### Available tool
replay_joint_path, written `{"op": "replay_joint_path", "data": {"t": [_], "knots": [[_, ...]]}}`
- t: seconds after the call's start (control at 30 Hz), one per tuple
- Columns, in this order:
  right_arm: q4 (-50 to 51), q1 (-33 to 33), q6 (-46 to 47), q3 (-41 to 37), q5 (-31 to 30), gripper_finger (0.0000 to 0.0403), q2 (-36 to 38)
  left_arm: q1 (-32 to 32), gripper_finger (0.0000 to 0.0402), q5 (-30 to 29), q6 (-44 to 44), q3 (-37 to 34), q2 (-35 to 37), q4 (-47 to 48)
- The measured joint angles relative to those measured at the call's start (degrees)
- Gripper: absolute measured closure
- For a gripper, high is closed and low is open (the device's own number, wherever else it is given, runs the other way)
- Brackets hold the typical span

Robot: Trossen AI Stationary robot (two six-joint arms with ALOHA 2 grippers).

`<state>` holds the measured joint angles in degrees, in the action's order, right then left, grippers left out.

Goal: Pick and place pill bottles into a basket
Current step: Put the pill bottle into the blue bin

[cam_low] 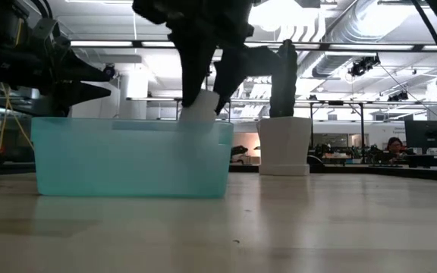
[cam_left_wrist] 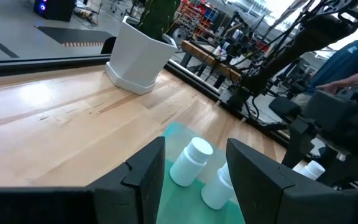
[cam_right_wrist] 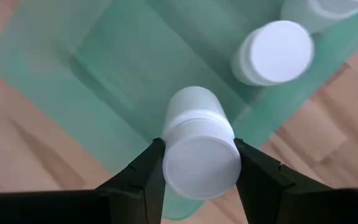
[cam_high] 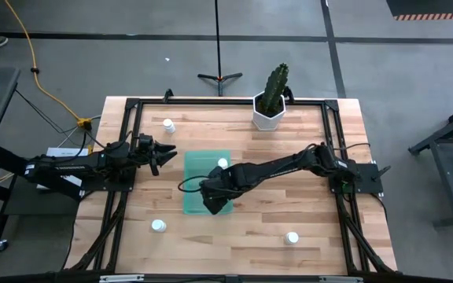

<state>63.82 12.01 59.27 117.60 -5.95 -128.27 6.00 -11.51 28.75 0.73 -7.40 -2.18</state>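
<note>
The green basket stands at mid table. My right gripper is over its near end, shut on a white pill bottle. The low view shows that bottle at the basket's rim. Two more bottles lie in the basket's far part, also seen in the left wrist view. Loose bottles stand upright on the table at the far left, near left and near right. My left gripper hovers open and empty by the basket's far left corner. My right gripper pinches the bottle's white cap between its two fingers, one on each side. The fingers come from above, pointing down. The bottle hangs upright, cap up, over the inside of the basket, its lower end behind the rim in the low view.
A white hexagonal pot with a cactus stands at the table's far edge, right of the basket. A black frame runs along the table's edges. Bare wood lies to the right of the basket and along the near edge.
</note>
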Motion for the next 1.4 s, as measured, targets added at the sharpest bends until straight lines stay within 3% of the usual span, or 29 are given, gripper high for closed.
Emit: {"op": "replay_joint_path", "data": {"t": [0.2, 0.87, 1.13, 1.4], "knots": [[-1.9, -0.1, 0.2, -3.2, -0.1, 0.0255, 0.0, 0.0, 0.0197, 0.0, 0.0, 0.0, 0.0, 0.0], [-1.1, -0.9, -5.5, -3.4, -0.5, 0.0254, 0.0, 0.0, 0.0197, -0.2, 0.0, 0.0, 0.0, 0.0], [-1.1, -0.9, -5.4, -3.4, 0.1, 0.0205, 0.0, 0.0, 0.0197, -0.2, 0.0, 0.0, 0.0, 0.0], [-1.2, -0.9, -5.8, -3.4, 0.1, 0.0228, 0.0, 0.0, 0.0197, -0.2, 0.0, 0.0, 0.0, 0.0]]}}
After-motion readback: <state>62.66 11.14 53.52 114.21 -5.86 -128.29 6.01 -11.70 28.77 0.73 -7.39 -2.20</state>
